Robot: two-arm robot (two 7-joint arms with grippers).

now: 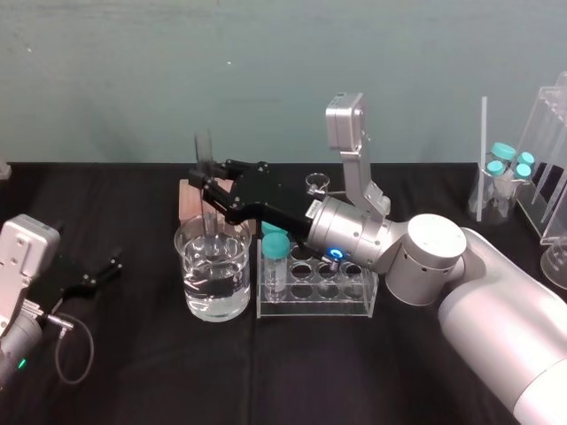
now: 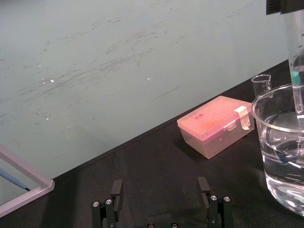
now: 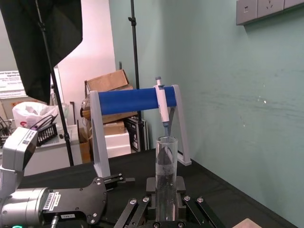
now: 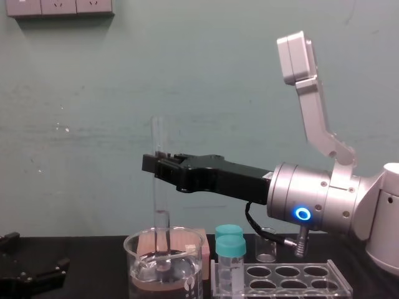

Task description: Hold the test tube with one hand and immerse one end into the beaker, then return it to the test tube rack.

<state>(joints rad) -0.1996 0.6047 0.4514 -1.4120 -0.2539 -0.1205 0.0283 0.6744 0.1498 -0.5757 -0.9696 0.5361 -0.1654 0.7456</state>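
biggest worry here: the test tube (image 4: 161, 202) is slick bare glass, pinched by the two black fingers of the right gripper (image 4: 156, 165), so a slightly light grip could let it slide down and knock the floor of the beaker (image 1: 239, 297). pushing lower would do the same. the other risk is the exit: i'd guess dragging sideways before lifting clear would clip the rim and maybe slosh water (image 1: 213, 282) onto the table (image 1: 133, 372). the test tube rack (image 1: 337, 303) sits just beside the beaker with teal-capped vials (image 1: 275, 257) at the end nearest it, so a sloppy return could bump those. the tube stands upright, long axis vertical, open mouth up, rounded end down and seemingly dipped in the water. the left gripper (image 2: 159, 190) is parked on the table off to the left, fingers spread, holding nothing.
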